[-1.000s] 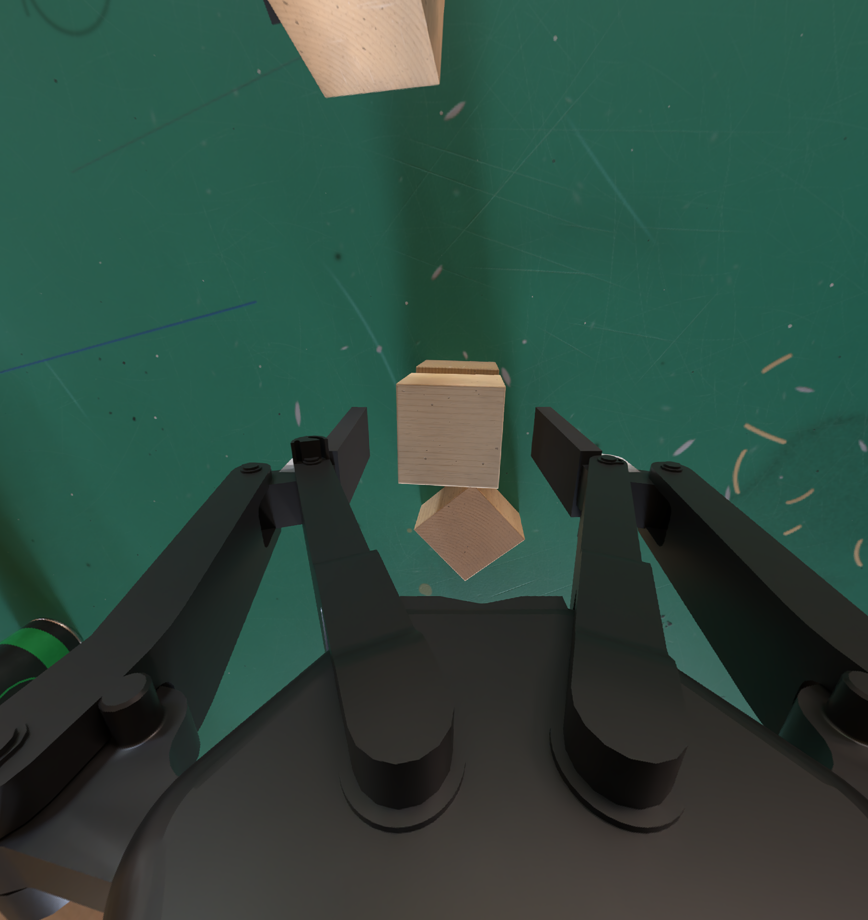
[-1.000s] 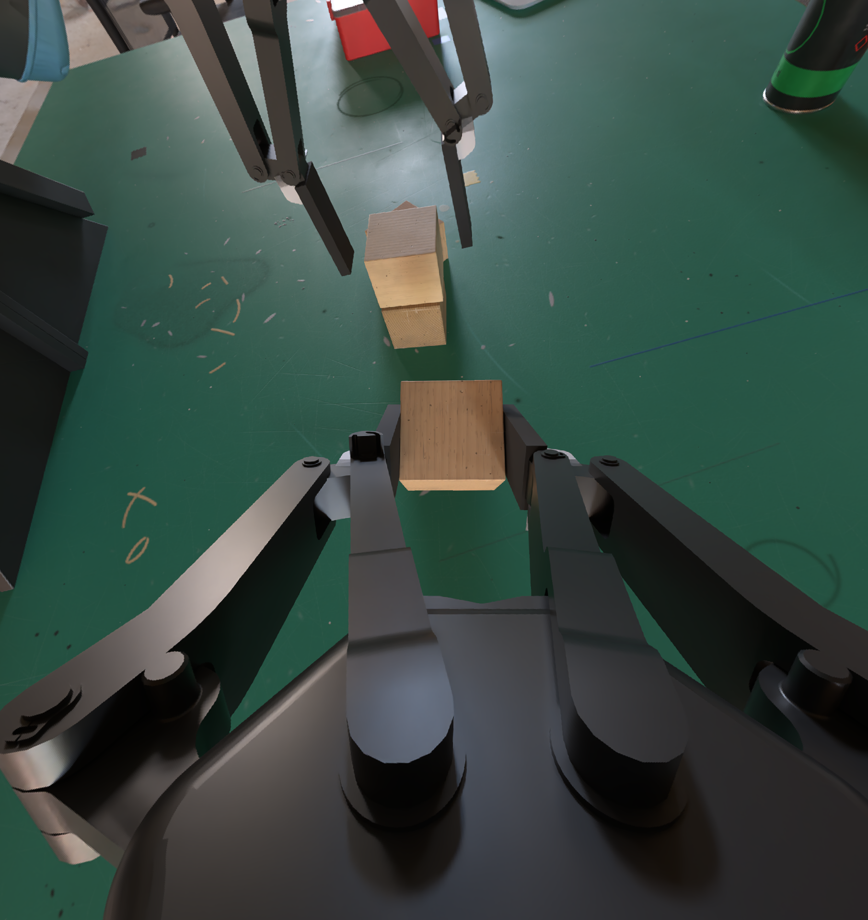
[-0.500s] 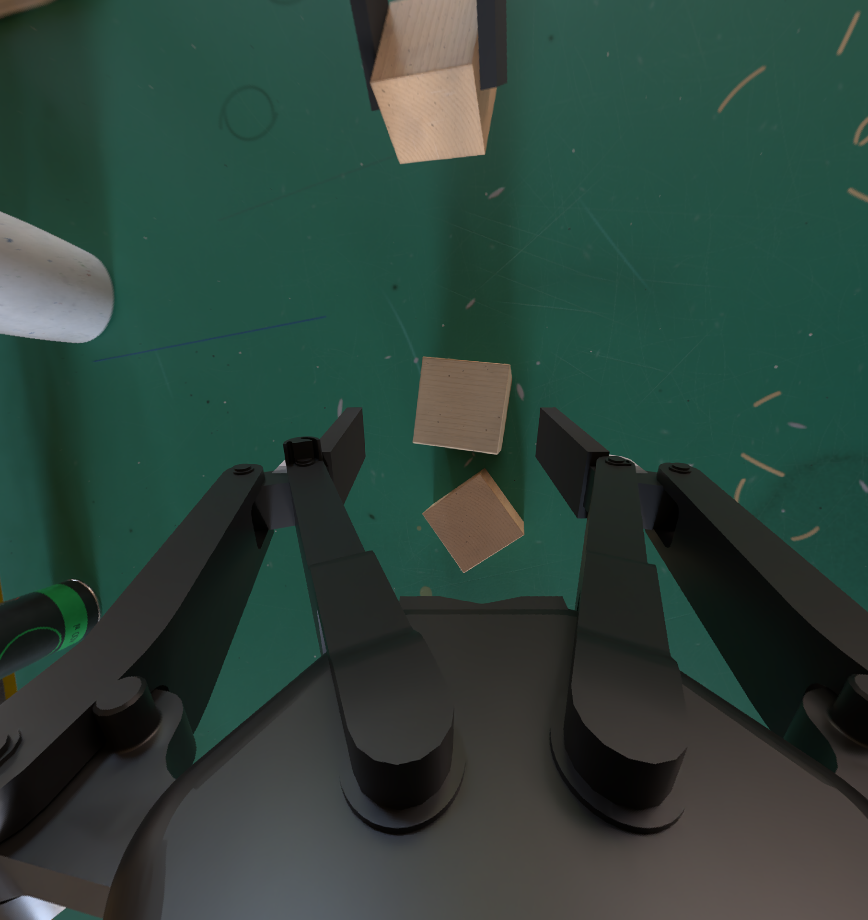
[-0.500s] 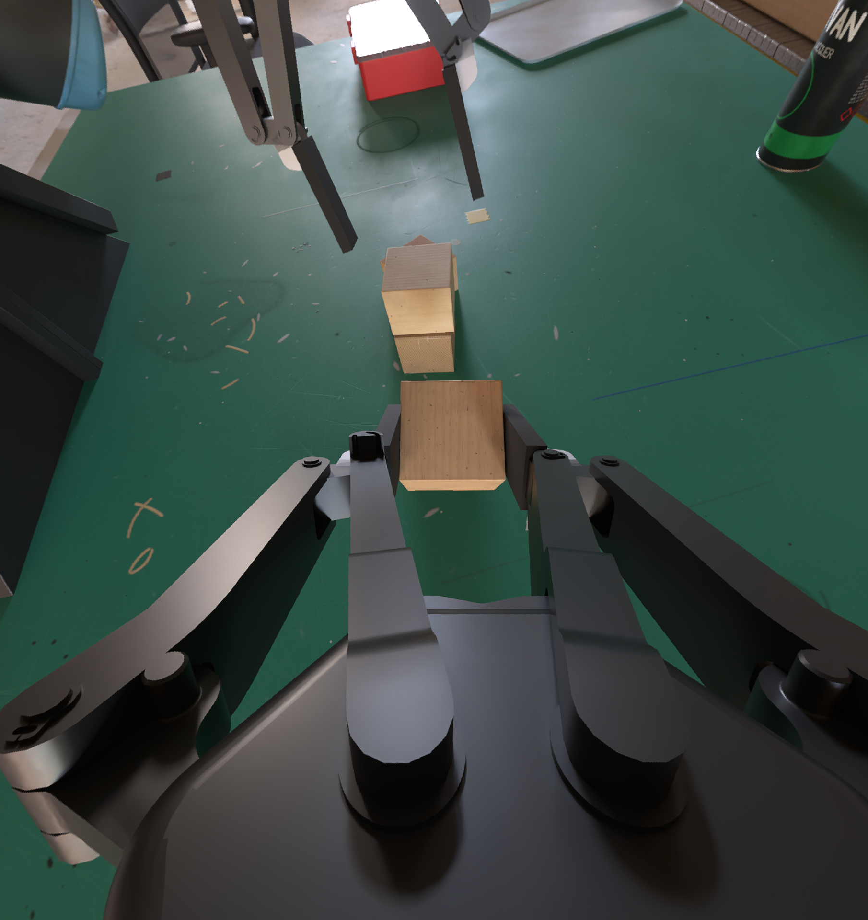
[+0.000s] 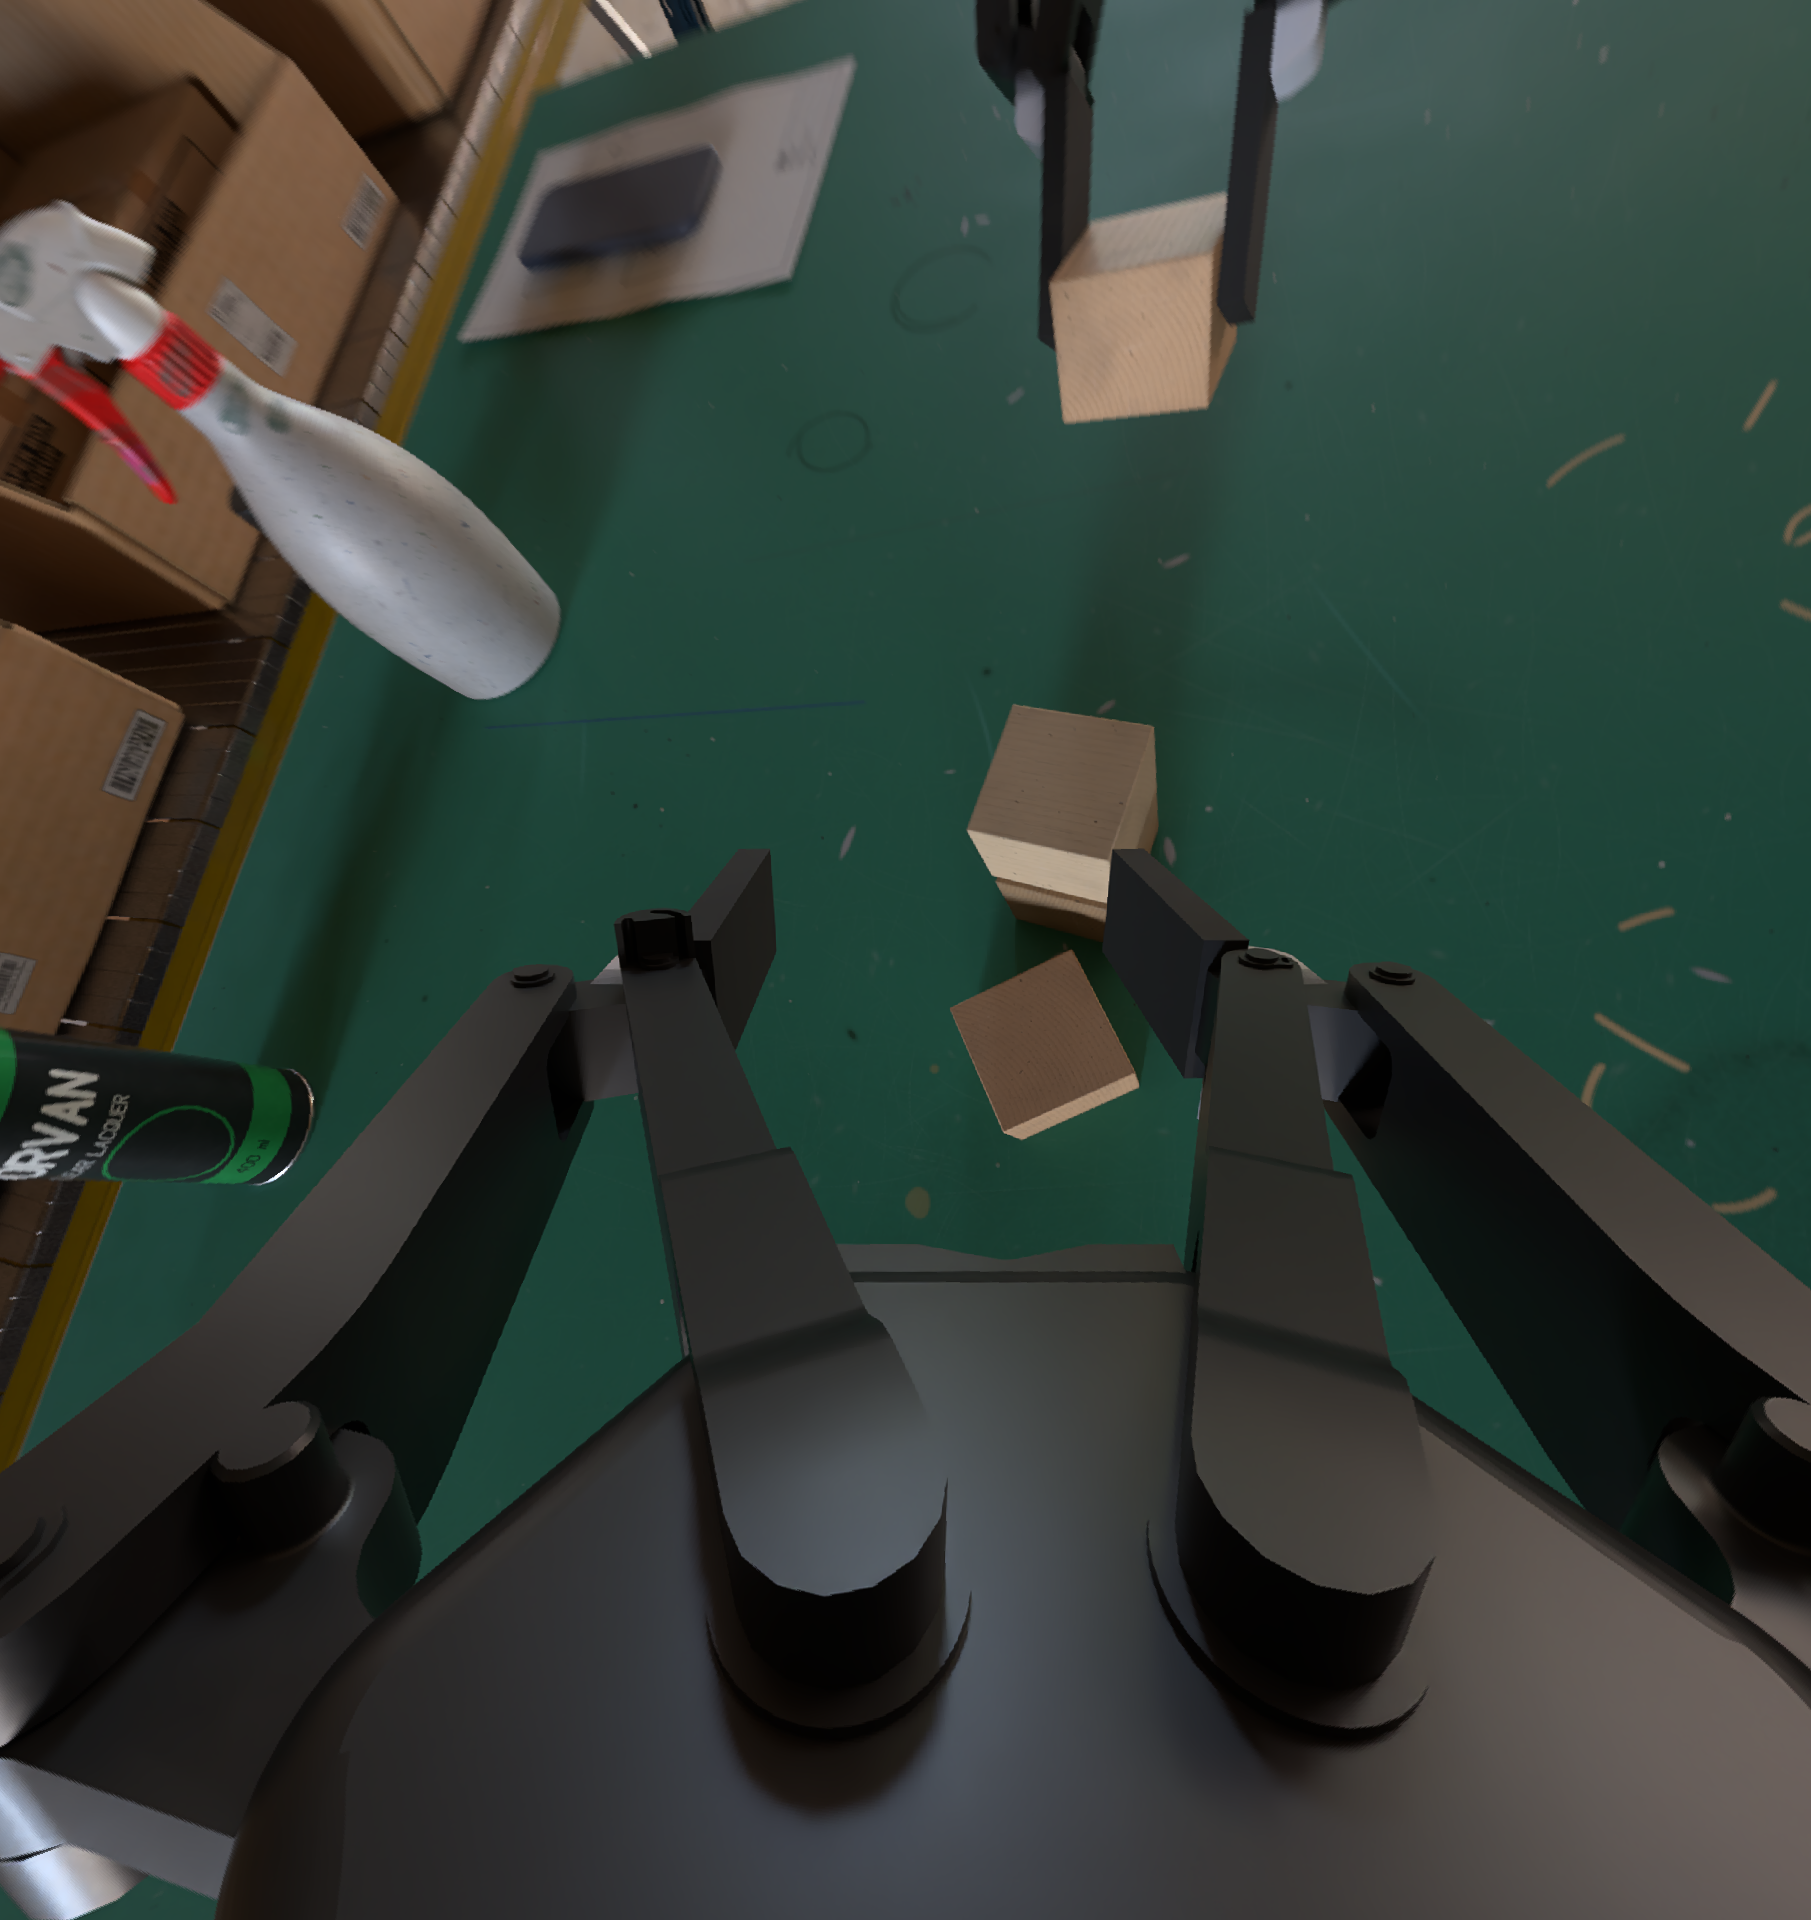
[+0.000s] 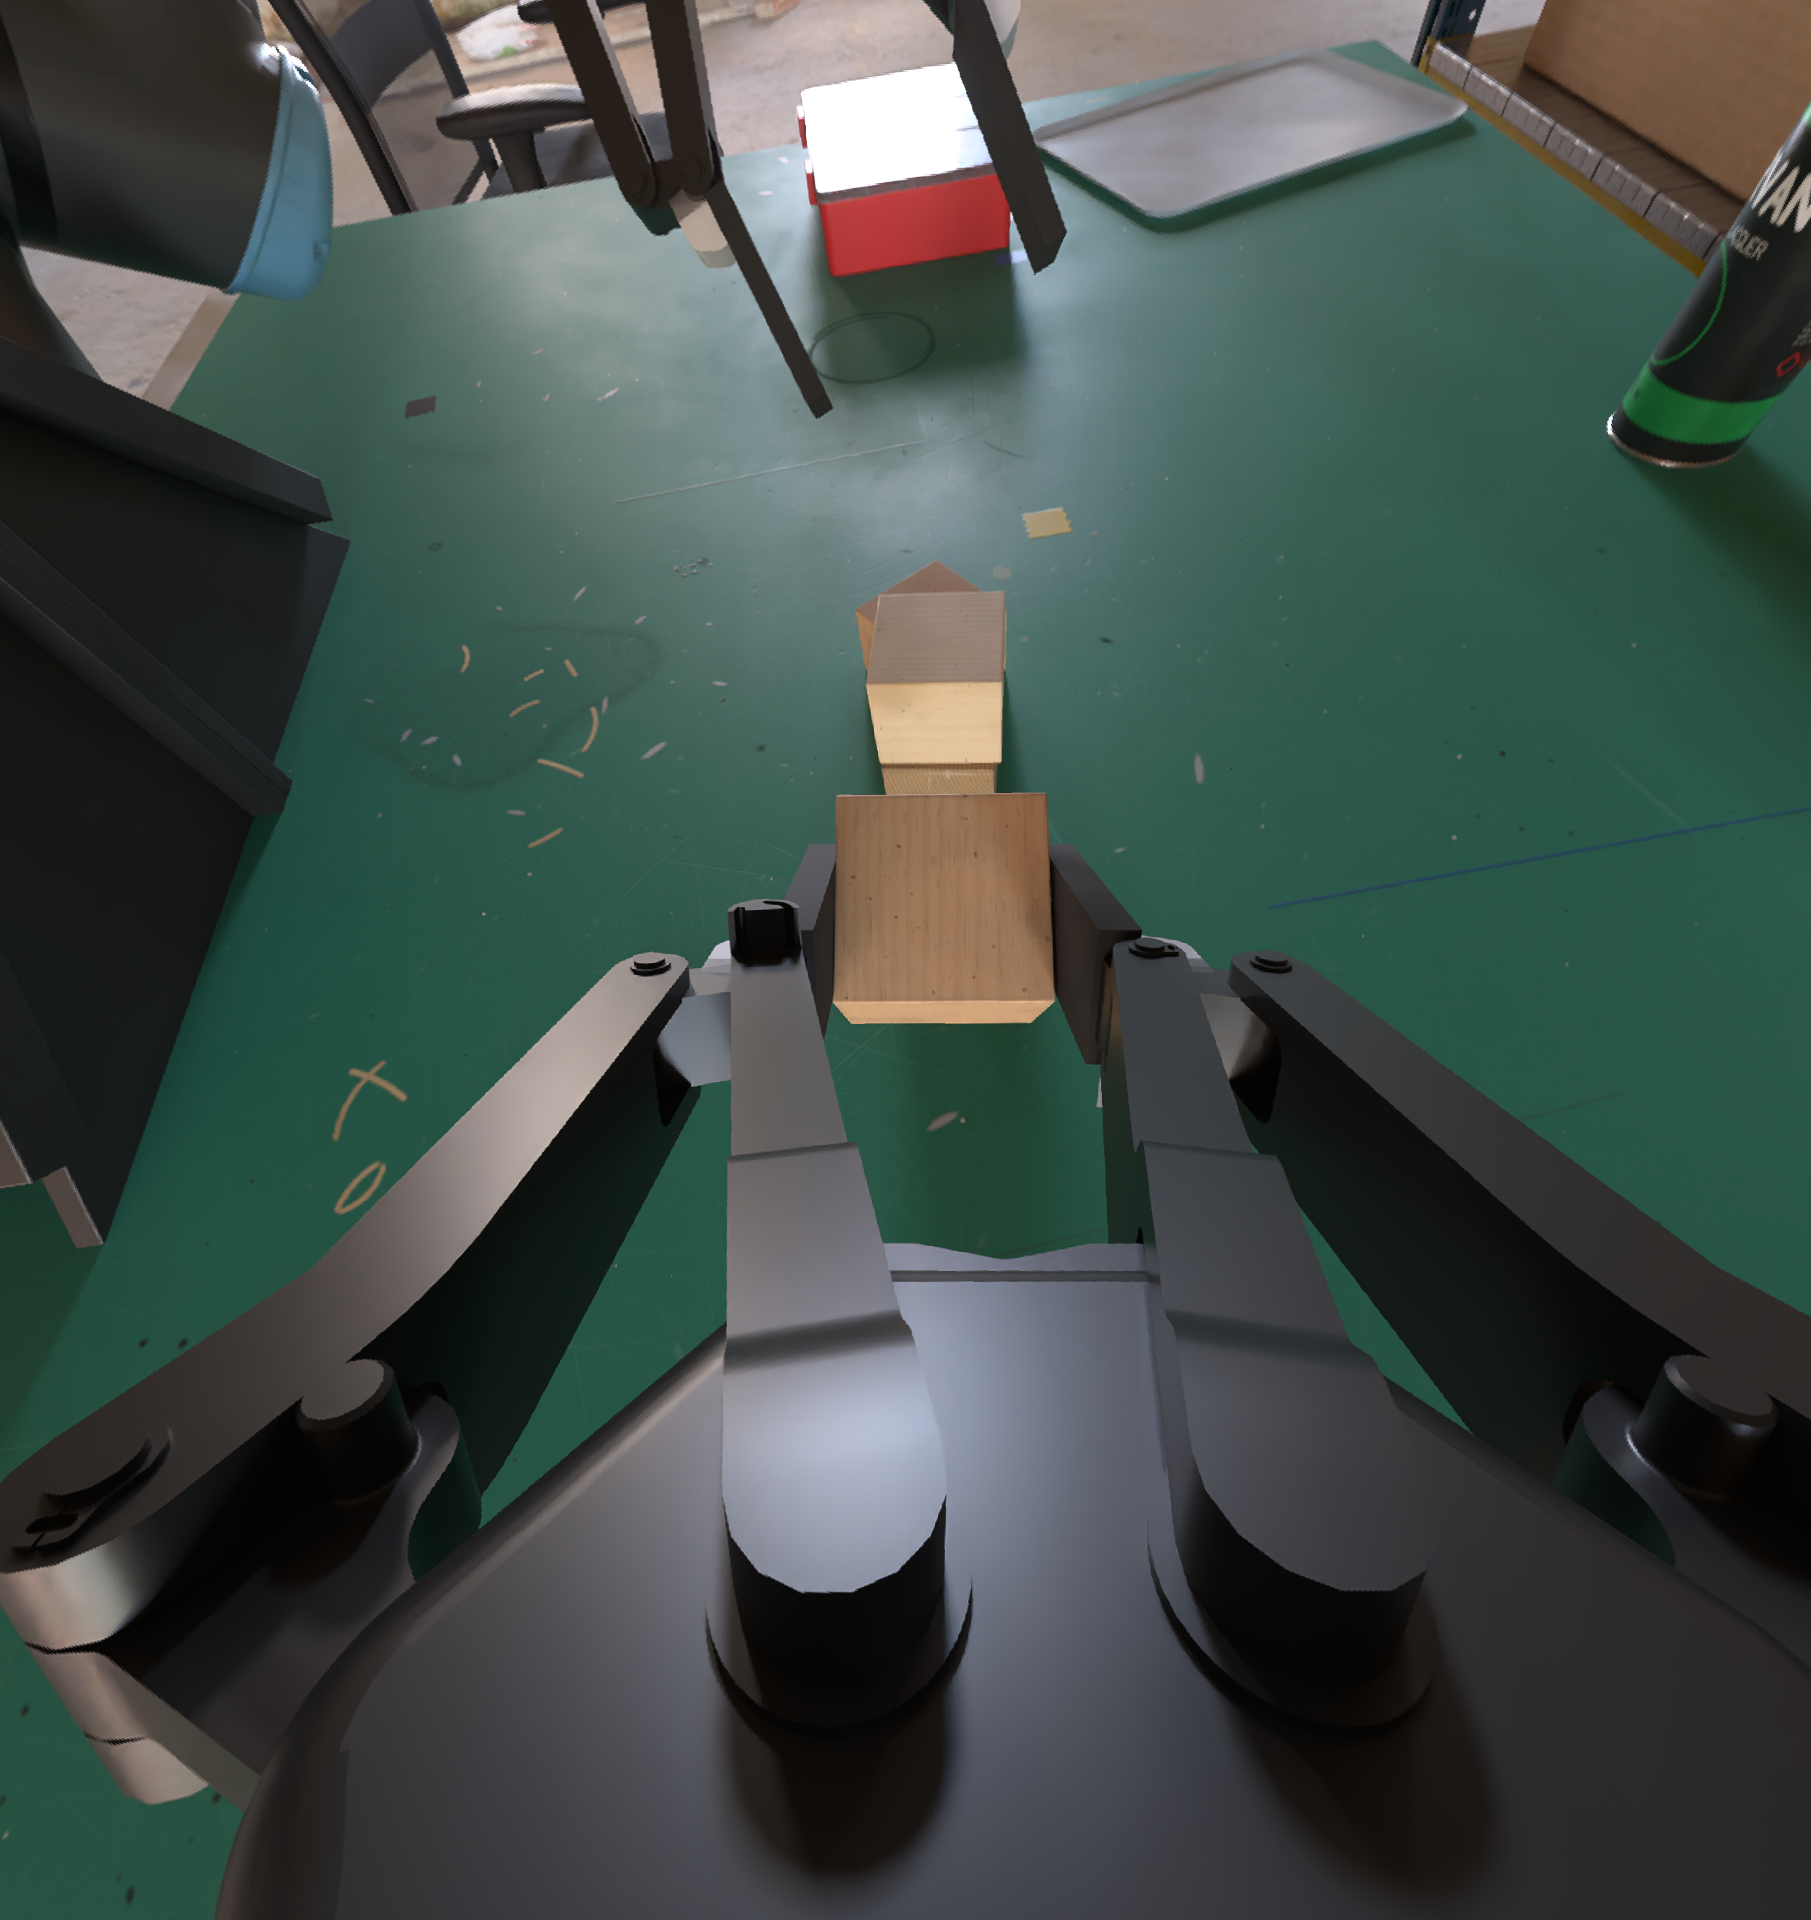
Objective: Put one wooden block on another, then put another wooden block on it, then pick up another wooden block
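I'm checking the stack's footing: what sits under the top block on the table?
Under the top block sits a second block, its lower part hidden by the held block. Whether the turned block touches the stack isn't clear.

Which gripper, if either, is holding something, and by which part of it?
The right gripper holds a wooden block clamped by its two opposite side faces. The left gripper is open and empty.
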Controlling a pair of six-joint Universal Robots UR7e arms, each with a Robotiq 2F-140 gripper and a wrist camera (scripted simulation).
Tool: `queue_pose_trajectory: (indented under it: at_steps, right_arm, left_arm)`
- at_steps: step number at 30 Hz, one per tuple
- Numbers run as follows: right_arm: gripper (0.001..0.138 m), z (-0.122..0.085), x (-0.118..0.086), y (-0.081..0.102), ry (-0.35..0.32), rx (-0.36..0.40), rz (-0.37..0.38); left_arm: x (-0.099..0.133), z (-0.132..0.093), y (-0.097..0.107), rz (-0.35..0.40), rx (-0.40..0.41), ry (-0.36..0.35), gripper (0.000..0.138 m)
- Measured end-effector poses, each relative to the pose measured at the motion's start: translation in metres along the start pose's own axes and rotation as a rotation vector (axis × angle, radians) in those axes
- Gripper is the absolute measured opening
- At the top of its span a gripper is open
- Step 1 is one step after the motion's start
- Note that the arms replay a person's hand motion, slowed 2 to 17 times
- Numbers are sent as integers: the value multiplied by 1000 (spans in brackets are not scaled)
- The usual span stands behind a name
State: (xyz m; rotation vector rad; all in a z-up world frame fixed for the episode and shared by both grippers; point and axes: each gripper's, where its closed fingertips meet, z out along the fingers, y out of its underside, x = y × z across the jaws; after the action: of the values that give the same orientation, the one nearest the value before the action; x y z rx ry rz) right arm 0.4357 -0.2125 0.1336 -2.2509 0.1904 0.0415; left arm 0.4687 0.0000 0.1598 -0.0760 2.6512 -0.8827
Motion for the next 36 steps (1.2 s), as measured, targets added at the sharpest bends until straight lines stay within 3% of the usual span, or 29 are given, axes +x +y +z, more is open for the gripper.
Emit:
queue_pose_trajectory:
  at_steps: [9, 13, 17, 21, 25, 36]
  right_arm:
    - [51, 3, -2, -26, 47, 31, -16]
    - [51, 9, 0, -41, 82, 46, -5]
    - [51, 17, 2, -57, 113, 69, 5]
    - [51, 29, 2, -72, 128, 90, 12]
    - [51, 43, -2, -81, 114, 81, 12]
    - [51, 76, -6, -85, 113, -75, -44]
  left_arm:
    - [-16, -36, -1, -141, 338, -48, 82]
    - [-24, -54, -3, -176, 496, -70, 81]
    - [-34, -70, -2, -199, 601, -106, 81]
    - [-39, -84, 0, -217, 658, -124, 75]
    - [-36, -94, 0, -215, 694, -100, 67]
    - [-32, -101, 4, -194, 671, -98, 62]
